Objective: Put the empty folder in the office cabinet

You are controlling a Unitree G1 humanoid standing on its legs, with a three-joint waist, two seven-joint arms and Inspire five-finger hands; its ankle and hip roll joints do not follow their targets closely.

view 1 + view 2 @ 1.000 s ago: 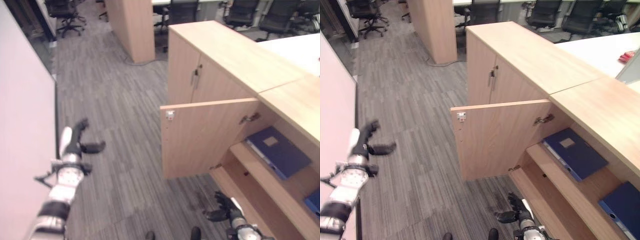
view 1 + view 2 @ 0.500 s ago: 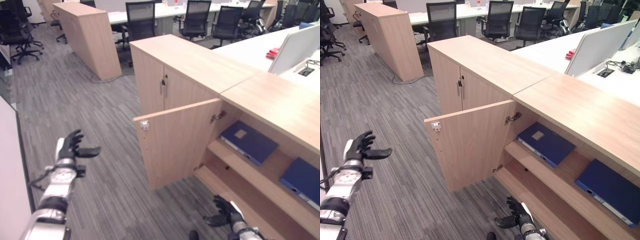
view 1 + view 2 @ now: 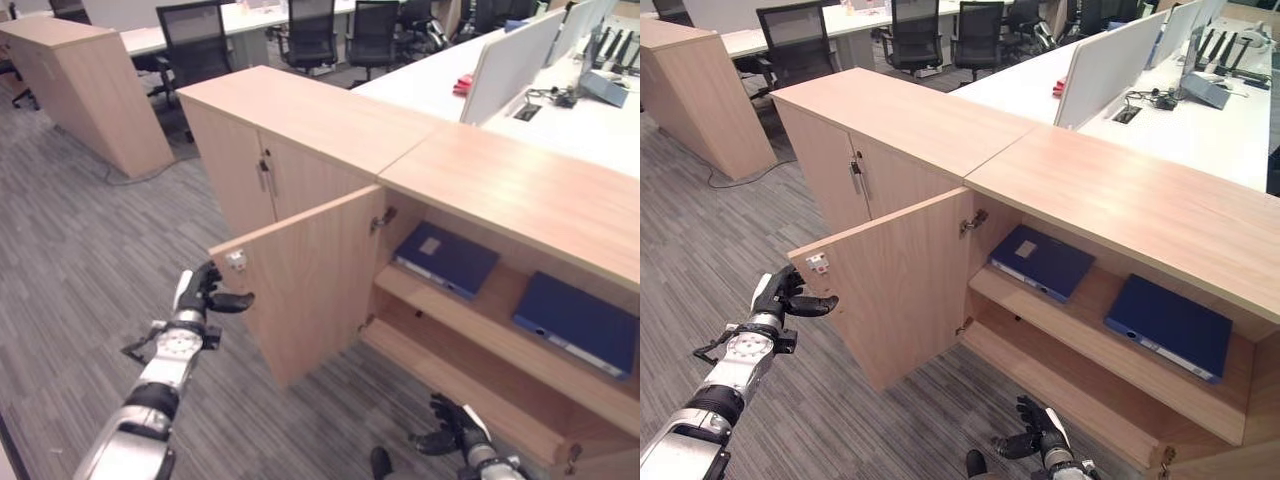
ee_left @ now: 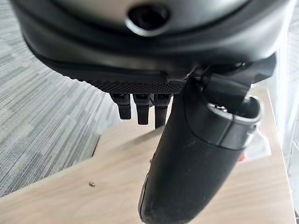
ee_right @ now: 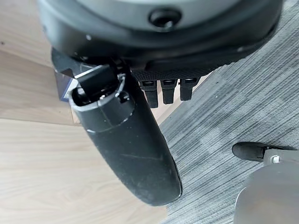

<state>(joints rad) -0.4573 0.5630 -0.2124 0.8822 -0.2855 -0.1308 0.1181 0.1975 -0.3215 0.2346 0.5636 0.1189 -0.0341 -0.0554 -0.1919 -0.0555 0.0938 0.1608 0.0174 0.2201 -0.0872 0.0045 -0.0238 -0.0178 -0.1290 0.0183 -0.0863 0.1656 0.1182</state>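
An office with grey carpet is seen. In the open cabinet, two blue folders are laid flat on the shelf. The left hand and right hand are held open, empty.

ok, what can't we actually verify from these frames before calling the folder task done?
- Open wooden cabinet door: whether the left hand touches its edge; too small in the eye views.
- Two dark blue flat folders on the upper cabinet shelf: empty or full cannot be told while they lie closed.
- Lower cabinet shelf: its back is hidden under the upper shelf.
- Right hand: low by the frame edge, fingers spread, holding nothing.
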